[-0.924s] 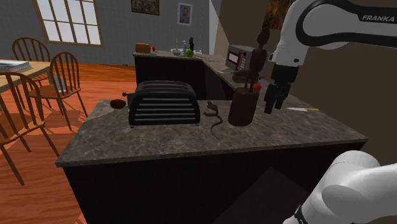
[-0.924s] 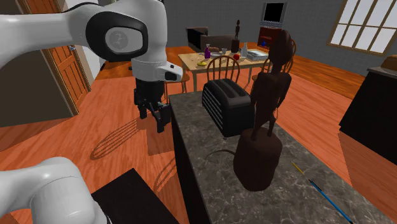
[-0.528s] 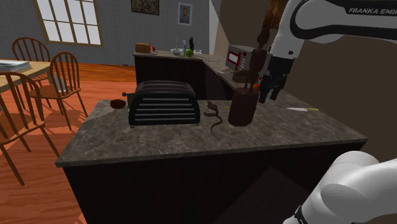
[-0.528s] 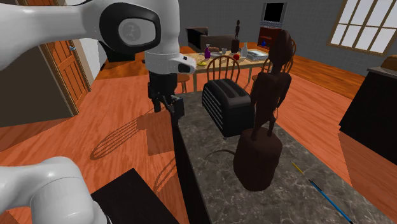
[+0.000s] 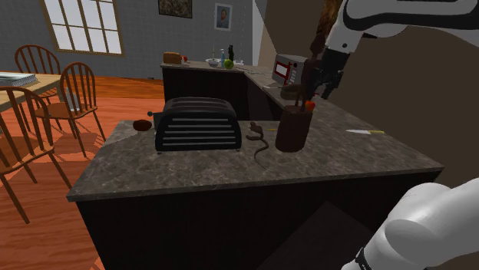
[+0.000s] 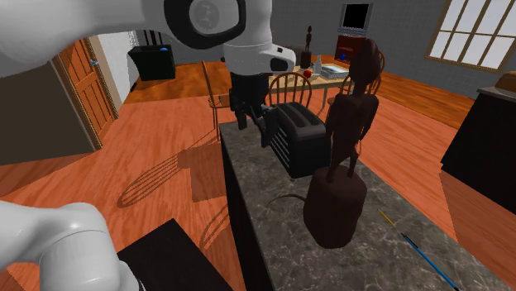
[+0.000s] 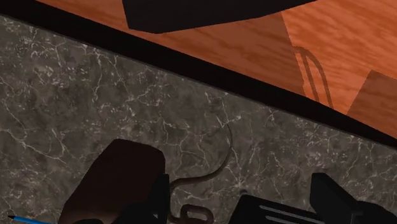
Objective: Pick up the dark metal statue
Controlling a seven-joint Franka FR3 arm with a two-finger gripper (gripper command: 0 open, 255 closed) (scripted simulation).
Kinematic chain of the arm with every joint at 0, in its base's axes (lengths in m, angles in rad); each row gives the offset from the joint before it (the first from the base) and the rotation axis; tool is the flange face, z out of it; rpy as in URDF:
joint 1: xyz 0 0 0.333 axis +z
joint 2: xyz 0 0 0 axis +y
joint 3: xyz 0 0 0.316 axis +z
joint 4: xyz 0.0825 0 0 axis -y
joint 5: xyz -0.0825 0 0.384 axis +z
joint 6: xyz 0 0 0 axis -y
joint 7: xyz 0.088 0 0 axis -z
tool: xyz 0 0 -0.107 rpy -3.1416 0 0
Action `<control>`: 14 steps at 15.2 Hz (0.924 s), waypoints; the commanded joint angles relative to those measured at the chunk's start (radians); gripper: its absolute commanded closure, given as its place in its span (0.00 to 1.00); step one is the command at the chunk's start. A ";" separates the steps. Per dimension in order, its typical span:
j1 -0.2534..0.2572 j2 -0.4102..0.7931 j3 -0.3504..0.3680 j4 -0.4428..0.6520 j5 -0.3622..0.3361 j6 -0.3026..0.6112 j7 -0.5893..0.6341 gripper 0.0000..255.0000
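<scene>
white arm point(image 6: 99, 33) high over the marbled counter point(image 6: 273, 223), jaws apart, downward, near dark statue point(image 6: 350, 124)

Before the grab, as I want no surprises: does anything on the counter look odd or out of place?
Nothing is tipped or spilled; the statue stands upright. The one odd thing is a dark snake, lying curled on the counter between the toaster and the statue's base.
</scene>
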 commanded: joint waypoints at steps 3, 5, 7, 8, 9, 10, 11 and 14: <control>-0.017 0.093 -0.031 0.124 0.001 0.036 0.008 0.00; -0.025 0.135 -0.048 0.185 0.004 0.049 0.010 0.00; -0.034 0.176 -0.066 0.249 0.010 0.059 0.013 0.00; -0.038 0.197 -0.075 0.281 0.013 0.063 0.014 0.00; -0.042 0.218 -0.084 0.314 0.017 0.067 0.014 0.00; -0.046 0.239 -0.094 0.348 0.022 0.070 0.015 0.00; -0.050 0.260 -0.104 0.383 0.027 0.072 0.015 0.00; -0.064 0.326 -0.135 0.492 0.048 0.075 0.015 0.00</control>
